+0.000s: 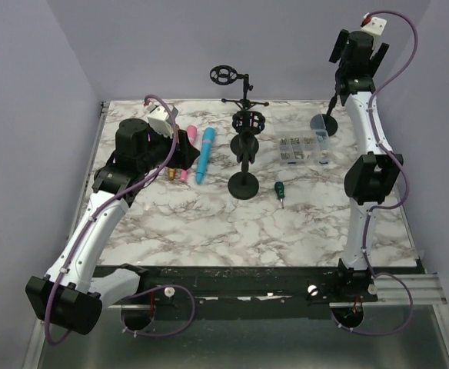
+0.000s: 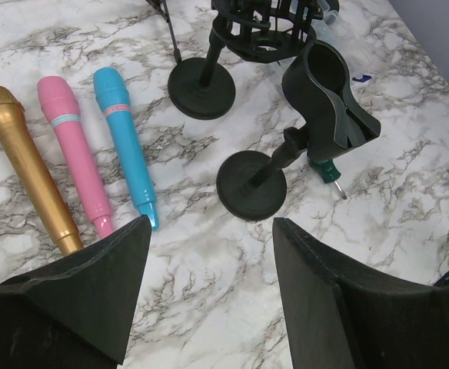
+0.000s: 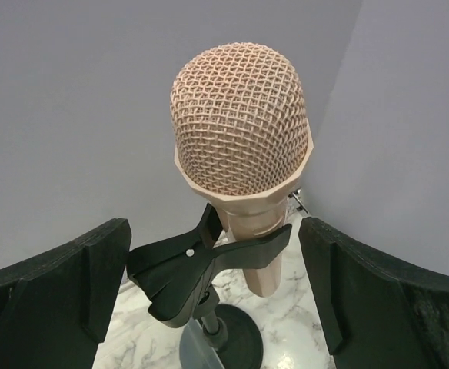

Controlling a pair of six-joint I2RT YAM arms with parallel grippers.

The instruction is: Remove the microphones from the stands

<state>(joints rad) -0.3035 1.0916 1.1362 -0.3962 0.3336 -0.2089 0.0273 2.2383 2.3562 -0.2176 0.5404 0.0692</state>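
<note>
Marble-veined table (image 1: pixel 209 223): we are holding our left jaws part open and right jaws spread wide, empty, the right facing a pinkish, mesh-domed microphone (image 3: pixel 242 131) sitting in a black spring clip (image 3: pixel 201 265).

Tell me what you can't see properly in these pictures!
- Gold microphone: tail end hidden behind the left gripper, left wrist view.
- Microphone stand: base cut off by the bottom edge, right wrist view.
- Parts box: contents too small, top view.
</note>
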